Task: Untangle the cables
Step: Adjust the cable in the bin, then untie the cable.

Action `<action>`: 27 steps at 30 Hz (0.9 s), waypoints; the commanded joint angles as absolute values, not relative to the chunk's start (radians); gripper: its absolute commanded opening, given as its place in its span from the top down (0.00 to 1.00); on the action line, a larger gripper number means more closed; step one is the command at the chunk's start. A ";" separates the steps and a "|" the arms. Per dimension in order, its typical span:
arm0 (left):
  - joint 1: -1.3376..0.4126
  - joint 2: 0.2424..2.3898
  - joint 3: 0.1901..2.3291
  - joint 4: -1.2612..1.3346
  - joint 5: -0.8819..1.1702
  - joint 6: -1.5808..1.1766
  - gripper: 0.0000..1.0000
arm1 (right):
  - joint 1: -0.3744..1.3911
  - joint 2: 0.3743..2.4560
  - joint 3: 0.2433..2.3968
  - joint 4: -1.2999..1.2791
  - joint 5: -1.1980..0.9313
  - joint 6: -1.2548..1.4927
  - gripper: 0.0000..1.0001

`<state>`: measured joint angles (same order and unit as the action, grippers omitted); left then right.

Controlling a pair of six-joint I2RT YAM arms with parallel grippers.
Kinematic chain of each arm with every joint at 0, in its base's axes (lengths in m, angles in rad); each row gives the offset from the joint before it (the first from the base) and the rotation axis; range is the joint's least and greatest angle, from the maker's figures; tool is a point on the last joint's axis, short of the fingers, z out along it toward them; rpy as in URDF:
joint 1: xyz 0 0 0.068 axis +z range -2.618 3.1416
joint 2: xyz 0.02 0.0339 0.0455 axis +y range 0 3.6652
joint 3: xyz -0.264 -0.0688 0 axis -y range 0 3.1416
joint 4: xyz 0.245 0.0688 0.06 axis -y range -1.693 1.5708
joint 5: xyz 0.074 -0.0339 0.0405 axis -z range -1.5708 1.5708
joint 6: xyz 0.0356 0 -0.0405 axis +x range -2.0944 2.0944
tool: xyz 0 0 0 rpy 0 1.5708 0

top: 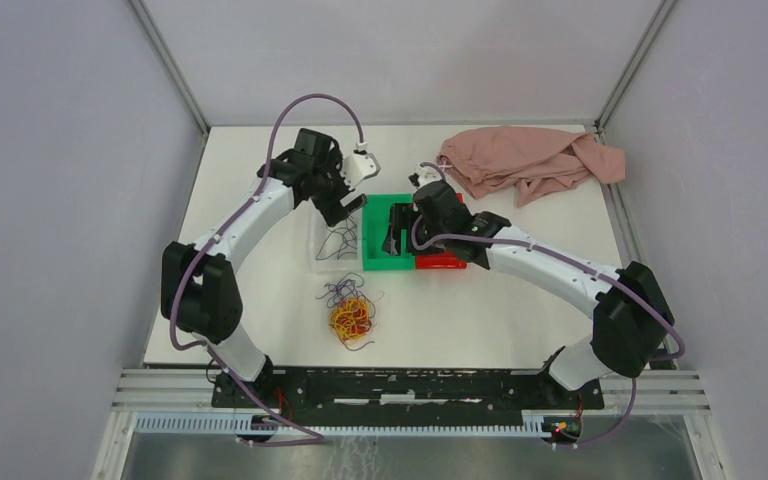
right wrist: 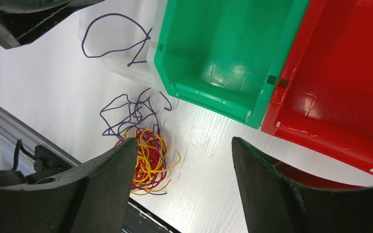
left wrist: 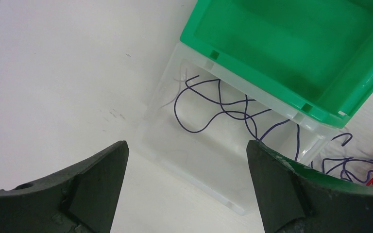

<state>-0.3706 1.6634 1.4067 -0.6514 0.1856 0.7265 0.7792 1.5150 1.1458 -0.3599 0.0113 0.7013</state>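
White tabletop [top: 520, 300] between pale grey walls.

Tangle of cables [top: 350, 315]: red, yellow-orange and dark purple strands heaped on the tabletop, nearer the arm bases than both grippers and touching neither. Whole only in the top view. Cut to a sliver at the right edge of the left wrist view. Partly hidden behind one finger in the right wrist view.

Separate purple strands [left wrist: 223, 104]: looped loosely inside clear bin [left wrist: 175, 145], directly below left gripper [left wrist: 187, 184]. Bin walls plain from the left wrist, barely legible from above.

Left gripper: jaws spread wide, nothing between them.

Right gripper [right wrist: 184, 189]: jaws apart and holding nothing, hanging above green bin [right wrist: 213, 43], with red bin [right wrist: 340, 87] touching that bin's other side. Both interiors open to the right wrist view, largely masked by the arm from above.

Pink cloth [top: 530, 160]: crumpled at the far right corner, well beyond the right gripper. Top view only.
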 commanded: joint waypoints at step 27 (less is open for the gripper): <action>-0.239 1.227 1.281 -1.133 0.570 0.849 0.00 | 1.035 1.789 1.246 -0.135 -0.073 0.561 0.54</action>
